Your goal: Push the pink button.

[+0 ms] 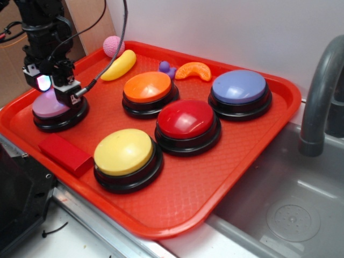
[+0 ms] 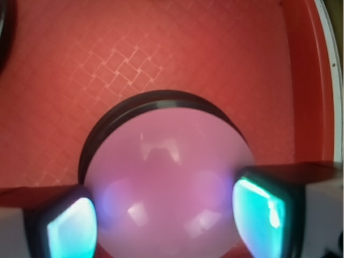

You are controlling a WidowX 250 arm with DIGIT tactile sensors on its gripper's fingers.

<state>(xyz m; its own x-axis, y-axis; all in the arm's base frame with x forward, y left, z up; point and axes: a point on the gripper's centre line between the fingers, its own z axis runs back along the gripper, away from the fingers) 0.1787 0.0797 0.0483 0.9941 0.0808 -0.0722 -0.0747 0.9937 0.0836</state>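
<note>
The pink button [image 1: 49, 106] has a pale pink-mauve dome on a black ring base and sits at the left end of the red tray [image 1: 236, 177]. My gripper [image 1: 52, 81] hangs directly over it, its glowing fingertips right at the dome's top. In the wrist view the pink dome [image 2: 166, 177] fills the lower middle, and my gripper [image 2: 166, 220] is open, with a lit cyan pad [image 2: 72, 228] on each side of the dome. I cannot tell whether the tips press on the dome.
On the tray stand an orange button [image 1: 149, 88], a red button [image 1: 186, 121], a yellow button [image 1: 124, 154] and a blue-lavender button [image 1: 239, 88]. A red block [image 1: 65, 154], banana [image 1: 120, 65], pink ball [image 1: 113, 45], purple toy and orange slice [image 1: 194, 70] lie around. A sink and faucet [image 1: 322, 97] are right.
</note>
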